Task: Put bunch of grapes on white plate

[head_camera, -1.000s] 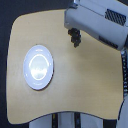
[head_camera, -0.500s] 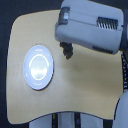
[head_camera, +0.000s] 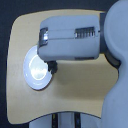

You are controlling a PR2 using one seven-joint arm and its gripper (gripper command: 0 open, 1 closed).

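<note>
The white plate lies on the wooden table toward the exterior view's left. My arm's big grey forearm reaches in from the exterior view's right and covers the middle of the table. Its gripper hangs at the plate's right rim, pointing down. A small dark clump, the bunch of grapes, shows at the gripper's tip, just over the plate's edge. The jaws look shut on it, though the fingers are blurred and mostly hidden under the forearm.
The light wooden table has rounded corners and dark floor around it. The robot's grey body fills the exterior view's right side. A white stand shows below the table's front edge.
The arm has swung from the table's far right corner down toward the plate, carrying the dark clump with it. The plate has not moved.
</note>
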